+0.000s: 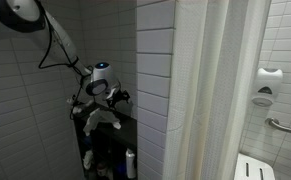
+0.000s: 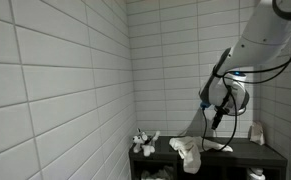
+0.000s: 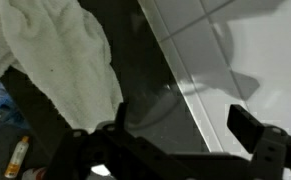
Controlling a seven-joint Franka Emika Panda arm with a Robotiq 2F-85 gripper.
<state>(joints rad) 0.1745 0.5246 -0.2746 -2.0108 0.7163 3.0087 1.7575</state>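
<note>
My gripper [image 1: 106, 93] hangs open just above a dark shelf [image 1: 123, 124] set against the white tiled wall. In the wrist view, the gripper [image 3: 180, 135] has nothing between its fingers [image 3: 255, 132], only bare dark shelf top [image 3: 160, 95] below. A crumpled white towel [image 3: 55, 50] lies beside it and droops over the shelf's front edge; the towel [image 2: 190, 150] shows in both exterior views, also as towel [image 1: 100, 118]. The gripper [image 2: 217, 112] is above the towel's far end and not touching it.
A small pale object [image 2: 143, 143] sits at one end of the shelf and a crumpled white item [image 2: 255, 132] at the other. Bottles [image 1: 130, 162] stand under the shelf. A shower curtain [image 1: 225, 90], grab bar [image 1: 285, 127] and fold-down seat [image 1: 250, 168] lie beyond the tiled pillar.
</note>
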